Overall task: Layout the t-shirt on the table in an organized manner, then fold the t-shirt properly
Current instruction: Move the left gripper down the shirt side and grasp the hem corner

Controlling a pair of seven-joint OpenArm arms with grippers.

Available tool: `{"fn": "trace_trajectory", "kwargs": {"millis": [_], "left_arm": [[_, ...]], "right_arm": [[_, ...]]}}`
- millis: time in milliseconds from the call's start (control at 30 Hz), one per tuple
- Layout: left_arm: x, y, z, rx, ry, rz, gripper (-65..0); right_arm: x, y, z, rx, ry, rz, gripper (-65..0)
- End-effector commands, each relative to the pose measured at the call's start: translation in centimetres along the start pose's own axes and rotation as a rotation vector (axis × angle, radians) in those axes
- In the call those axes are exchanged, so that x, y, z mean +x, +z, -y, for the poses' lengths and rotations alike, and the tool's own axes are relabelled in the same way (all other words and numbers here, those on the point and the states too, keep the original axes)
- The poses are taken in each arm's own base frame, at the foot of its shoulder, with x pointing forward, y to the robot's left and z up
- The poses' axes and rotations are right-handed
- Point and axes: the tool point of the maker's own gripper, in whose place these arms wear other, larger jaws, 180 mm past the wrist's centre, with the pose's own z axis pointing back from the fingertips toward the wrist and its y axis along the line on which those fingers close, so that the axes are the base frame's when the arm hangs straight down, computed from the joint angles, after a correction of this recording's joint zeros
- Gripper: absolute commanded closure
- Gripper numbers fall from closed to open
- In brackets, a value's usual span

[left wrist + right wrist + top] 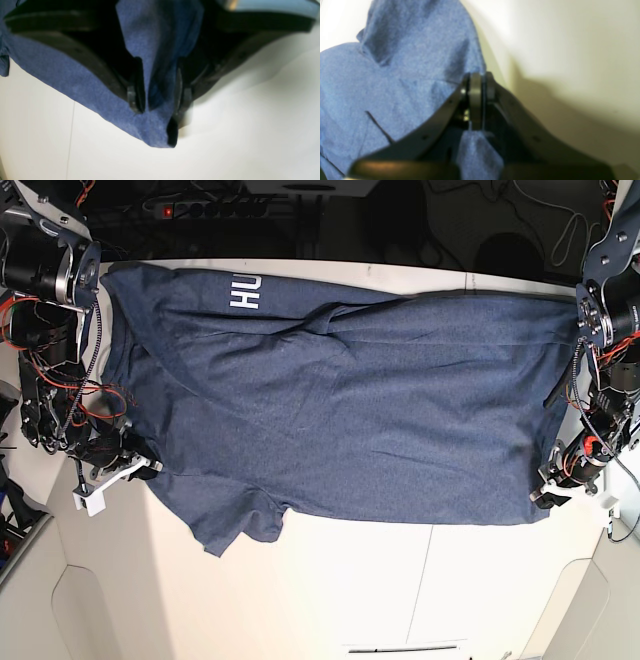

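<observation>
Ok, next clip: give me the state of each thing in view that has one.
t-shirt: spread out across the table, rumpled, one sleeve sticking out, lettering partly showing, not yet folded.
left end effector: fingers apart, with the shirt's corner between them.
right end effector: shut on the shirt's edge.
table: mostly covered by the shirt.

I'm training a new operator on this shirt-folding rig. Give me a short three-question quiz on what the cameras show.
1. True or false: the white lettering on the t-shirt sits at the end nearer the right claw.
2. What lies between the fingers of the left claw? A) bare tabletop B) blue shirt fabric C) a cable
3. Which letters of the print can be read in the base view?

Key: 1 true; 2 B; 3 "HU".
</observation>
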Motion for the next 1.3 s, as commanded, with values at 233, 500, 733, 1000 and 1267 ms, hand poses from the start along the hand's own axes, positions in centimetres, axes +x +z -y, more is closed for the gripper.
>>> {"fn": "trace_trajectory", "kwargs": {"millis": [233, 500, 733, 1000, 1267], "left_arm": [[1.8, -0.7, 2.1, -0.049, -0.037, 0.055, -22.9], [1.1, -1.1, 2.0, -0.004, -0.049, 0.047, -22.0], [1.0, -1.0, 1.8, 0.001, -0.063, 0.056, 0.0], [2.4, 0.1, 2.1, -0.102, -0.032, 0.099, 0.0], [2.1, 2.9, 0.2, -0.152, 0.044, 0.109, 0.0]], "right_arm": [[2.8, 0.5, -0.4, 0.015, 0.013, 0.066, 0.0], [2.8, 0.5, -0.4, 0.015, 0.013, 0.066, 0.0], [2.9, 0.6, -0.4, 0.015, 0.012, 0.067, 0.0], [5.8, 1.7, -2.3, 0.081, 0.016, 0.139, 0.0], [5.4, 3.7, -3.8, 0.1, 0.105, 0.131, 0.0]]}}
